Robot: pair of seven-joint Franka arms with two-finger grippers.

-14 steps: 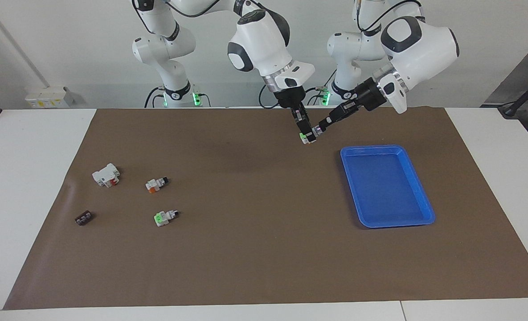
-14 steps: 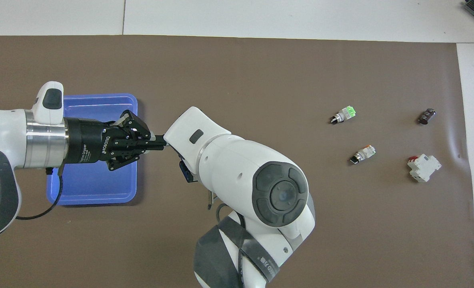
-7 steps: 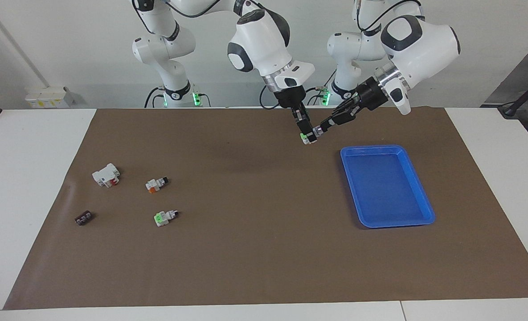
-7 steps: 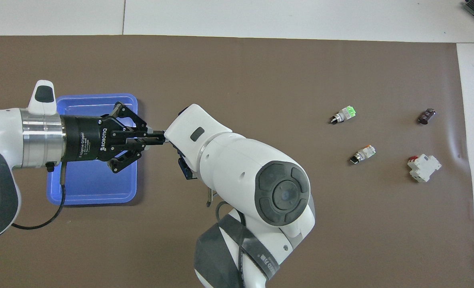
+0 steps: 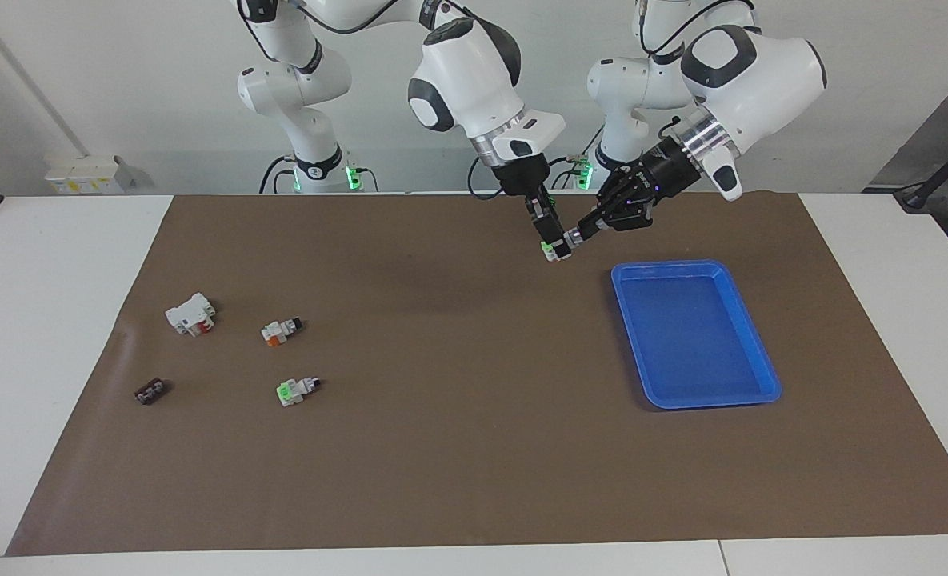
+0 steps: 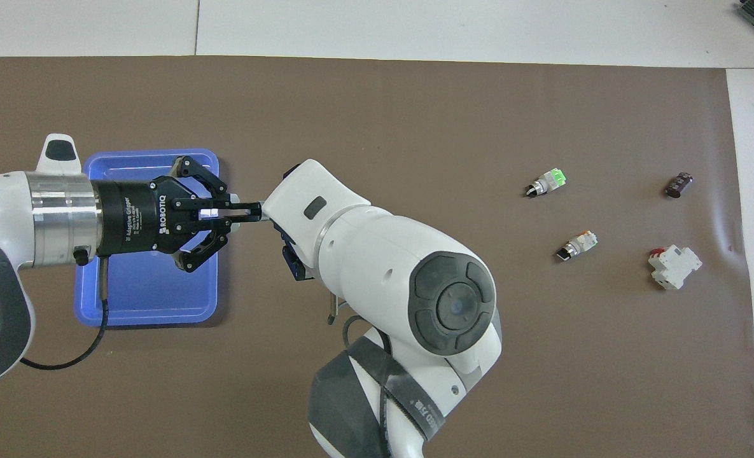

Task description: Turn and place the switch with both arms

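The switch (image 5: 559, 250) hangs in the air over the brown mat, beside the blue tray's corner that lies nearest the robots. The right gripper (image 5: 554, 246) comes down on it from above and is shut on its white body. From the tray's side the left gripper (image 5: 575, 234) reaches in slantwise, and its fingertips are shut on the switch's other end. In the overhead view the left gripper (image 6: 249, 212) points level at the right arm's wrist (image 6: 313, 203), which hides the switch and the right gripper.
The blue tray (image 5: 764, 376) (image 6: 154, 318) is empty. Toward the right arm's end of the mat lie a green-faced switch (image 5: 294, 390) (image 6: 547, 182), an orange one (image 5: 280, 330) (image 6: 579, 245), a bigger white block with a red patch (image 5: 191, 313) (image 6: 674, 266) and a dark brown piece (image 5: 150, 391) (image 6: 679, 185).
The left gripper has rolled about its own axis with its fingertips still on the switch, and less of the green face shows. The right gripper has stayed put.
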